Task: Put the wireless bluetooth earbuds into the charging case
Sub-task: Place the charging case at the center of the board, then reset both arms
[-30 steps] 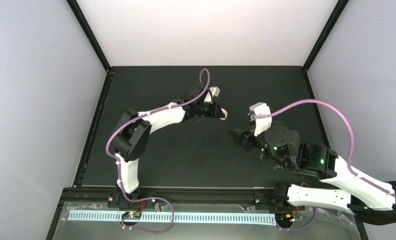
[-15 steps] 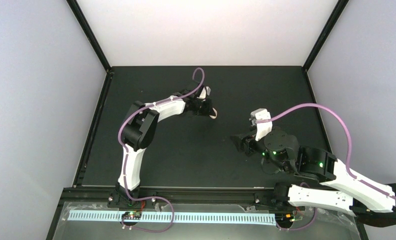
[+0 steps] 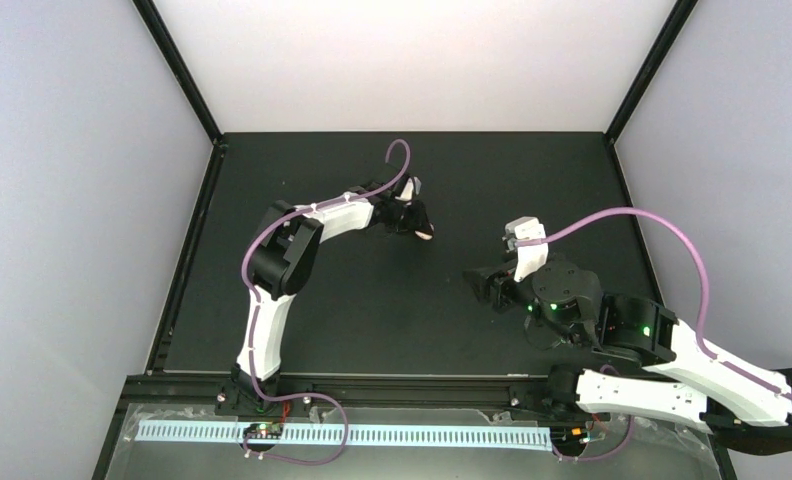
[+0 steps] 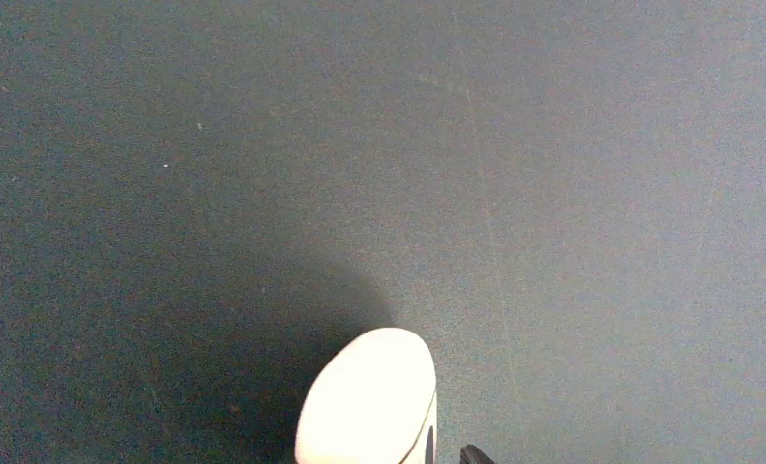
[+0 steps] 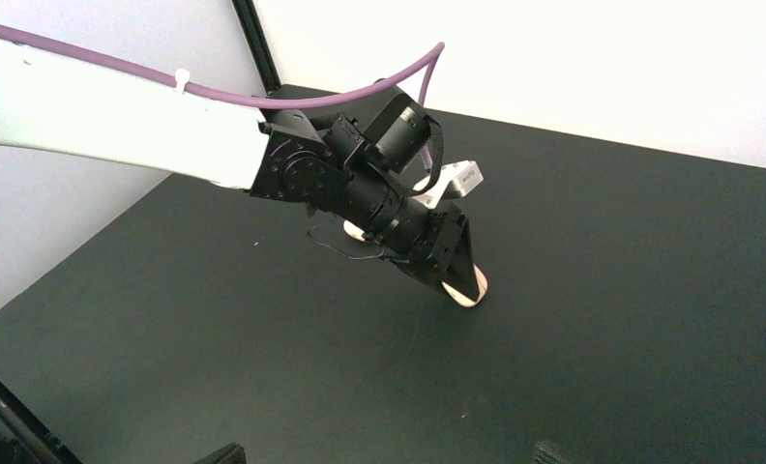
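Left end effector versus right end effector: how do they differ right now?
The left end effector grips the cream charging case; the right end effector is open and holds nothing. The left end effector reaches farther across the table than the right end effector. Both are black.

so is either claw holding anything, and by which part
Left claw grips the cream case by one end, rounded end poking out; right claw holds nothing.

Cream case, matte black table.
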